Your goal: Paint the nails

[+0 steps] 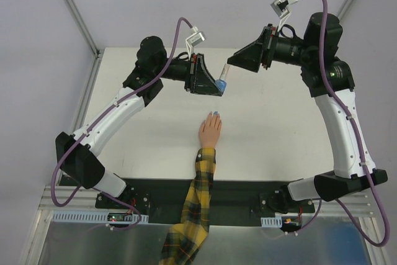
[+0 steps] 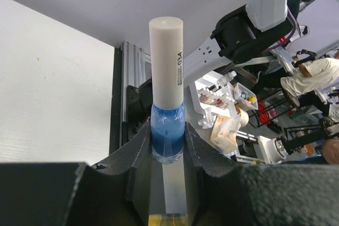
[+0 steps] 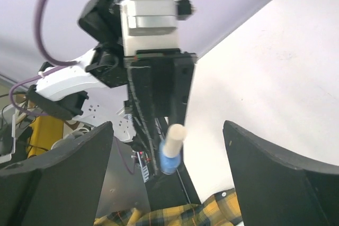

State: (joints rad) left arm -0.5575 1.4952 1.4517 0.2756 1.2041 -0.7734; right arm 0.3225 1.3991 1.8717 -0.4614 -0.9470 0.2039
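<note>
top view: the left gripper [image 1: 213,85] and right gripper [image 1: 232,64] meet nose to nose above the far half of the white table [image 1: 279,128]; the small peach hand [image 1: 209,131] lies flat on the table nearer the bases, fingers pointing away, its plaid sleeve [image 1: 198,203] running off the near edge; the nails [image 1: 215,114] sit at the fingertips, below and well apart from both grippers; a light blue tint shows at the fingertip end, the single nails too small to tell apart

left wrist view: the left gripper [image 2: 167,149] is clamped on the blue bottle [image 2: 167,130], both fingers pressed to its sides, the white cap [image 2: 166,62] standing clear beyond the fingertips with a small printed label; the bottle hides only a narrow strip of what lies ahead, and the hand is not seen here

right wrist view: the right gripper [image 3: 167,154] stands wide apart, holding nothing; the bottle [image 3: 168,160] and cap [image 3: 175,135] show between the two fingers, touching neither; a strip of sleeve [image 3: 185,215] crosses the bottom edge; the nails are out of this view
</note>
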